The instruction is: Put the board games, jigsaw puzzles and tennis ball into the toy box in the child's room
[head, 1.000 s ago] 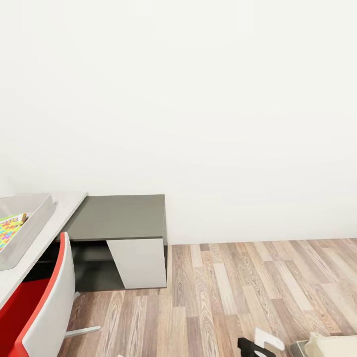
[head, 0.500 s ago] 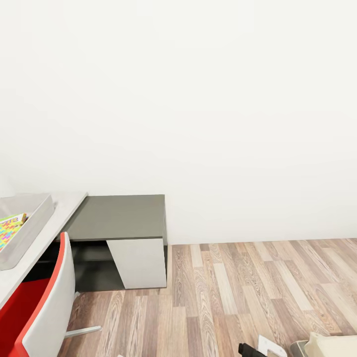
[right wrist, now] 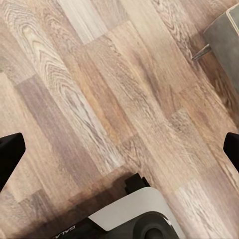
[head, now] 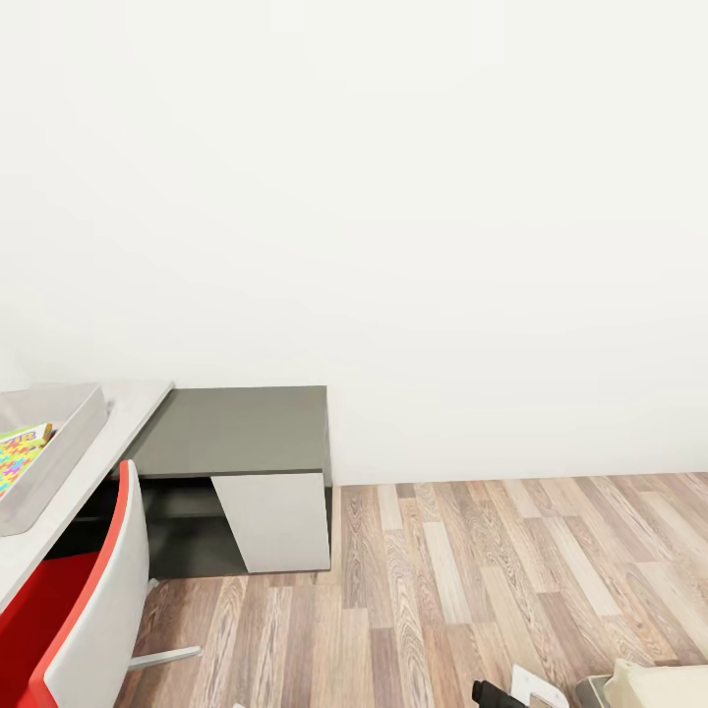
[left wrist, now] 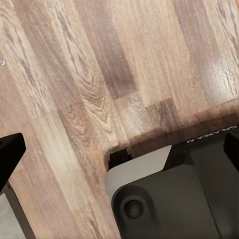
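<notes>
Flat, bright, even light fills the head view, washing the wall (head: 393, 197) almost to pure white with no glare spots and no clear source. The dark cabinet (head: 236, 433) shades its open recess, and the wooden floor (head: 472, 590) stays sharp. In both wrist views the floorboards are crisp, with a soft shadow beside the robot's base (left wrist: 174, 199).

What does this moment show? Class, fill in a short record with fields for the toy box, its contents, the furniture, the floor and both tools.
toy box: on the table, far left of the head view
contents: a jigsaw puzzle inside
furniture: dark grey cabinet beside the table; red chair in front
floor: wood planks
left tool: open, empty, above the floor
right tool: open, empty, above the floor
</notes>
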{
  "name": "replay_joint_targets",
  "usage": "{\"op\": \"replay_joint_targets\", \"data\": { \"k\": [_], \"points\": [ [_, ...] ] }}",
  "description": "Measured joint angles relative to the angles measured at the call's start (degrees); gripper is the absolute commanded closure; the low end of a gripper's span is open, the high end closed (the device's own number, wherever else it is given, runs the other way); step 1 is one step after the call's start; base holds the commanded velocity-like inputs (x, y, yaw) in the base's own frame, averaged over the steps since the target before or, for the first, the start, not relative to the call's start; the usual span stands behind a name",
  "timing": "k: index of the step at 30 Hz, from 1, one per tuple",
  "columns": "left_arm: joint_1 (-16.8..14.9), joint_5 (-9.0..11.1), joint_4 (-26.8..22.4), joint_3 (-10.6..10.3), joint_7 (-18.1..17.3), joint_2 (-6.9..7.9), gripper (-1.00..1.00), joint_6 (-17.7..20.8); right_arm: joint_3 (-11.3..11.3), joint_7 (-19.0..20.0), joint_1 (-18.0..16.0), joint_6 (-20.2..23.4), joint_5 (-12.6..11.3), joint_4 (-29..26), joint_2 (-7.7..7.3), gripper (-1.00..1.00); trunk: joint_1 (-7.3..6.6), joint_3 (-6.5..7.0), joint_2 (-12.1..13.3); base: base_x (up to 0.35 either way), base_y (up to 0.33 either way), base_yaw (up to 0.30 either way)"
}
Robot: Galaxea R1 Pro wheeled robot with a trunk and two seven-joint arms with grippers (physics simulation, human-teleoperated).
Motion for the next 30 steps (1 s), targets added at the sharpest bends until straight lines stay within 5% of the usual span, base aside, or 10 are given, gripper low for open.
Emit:
{"op": "replay_joint_targets", "data": {
  "k": [30],
  "points": [
    [0.3, 0.2, 0.3, 0.2, 0.0, -0.06, -1.0, 0.0, 0.0, 0.1, 0.0, 0.0, 0.1, 0.0, 0.27, -1.0, 0.0, 0.0, 0.0, -0.086, 0.0, 0.0]
  ]
}}
